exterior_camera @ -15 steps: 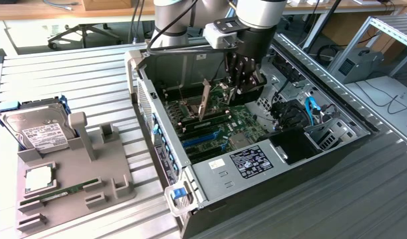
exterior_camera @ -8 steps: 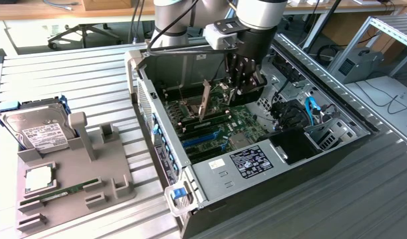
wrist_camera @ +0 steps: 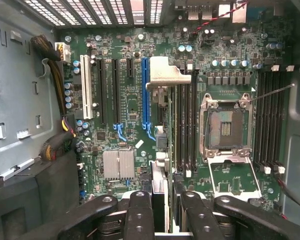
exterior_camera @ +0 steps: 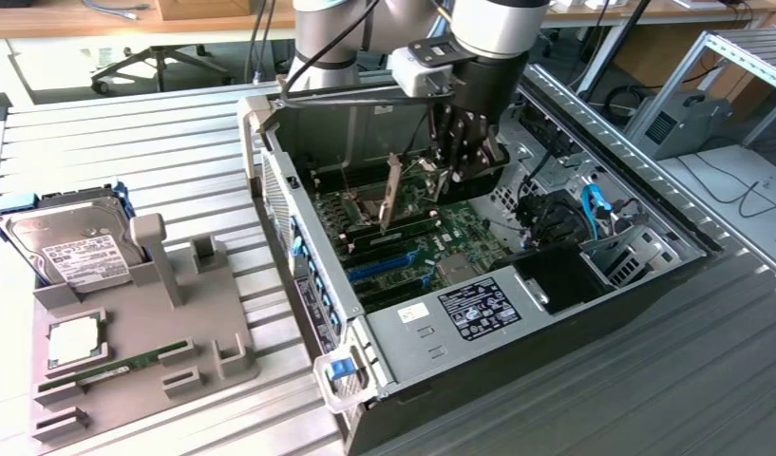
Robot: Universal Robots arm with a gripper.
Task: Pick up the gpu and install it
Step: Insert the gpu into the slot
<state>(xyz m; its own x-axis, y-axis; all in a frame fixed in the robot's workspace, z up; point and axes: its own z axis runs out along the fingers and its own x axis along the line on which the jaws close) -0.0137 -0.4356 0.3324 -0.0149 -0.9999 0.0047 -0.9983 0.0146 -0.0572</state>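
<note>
Grey plastic makes up the parts holder [exterior_camera: 147,342] at the exterior view's left, standing on the ribbed metal worktop [exterior_camera: 134,142]. It carries a silver hard drive [exterior_camera: 73,245] with a white label, a square processor [exterior_camera: 73,340] and a narrow green memory stick [exterior_camera: 115,369].

Further right lies the open computer case [exterior_camera: 489,313], its green motherboard [wrist_camera: 135,107] facing up. Inside it the hand [exterior_camera: 470,152] hangs from the arm above the board. Its dark fingers [wrist_camera: 140,215] are pinching the gpu [exterior_camera: 390,195], closed partway on the card's thin body rather than pressed fully together.

The gpu sits directly under the hand, held edge-on and standing roughly upright. Its long axis runs along the row of expansion slots. In the wrist view the card appears as a thin strip reaching away from between the fingers, ending in the bent silver bracket [wrist_camera: 166,76]. It hangs between the blue slot [wrist_camera: 146,90] and the black memory slots [wrist_camera: 182,125], close beside the blue one. Whether its lower edge touches the board I cannot tell.

From the exterior view the card looks thin and flat, showing a brownish face, slightly tilted, with its lower end down near the slots.

At the exterior view's far right the case holds a drive bay with blue cables [exterior_camera: 593,211].
</note>
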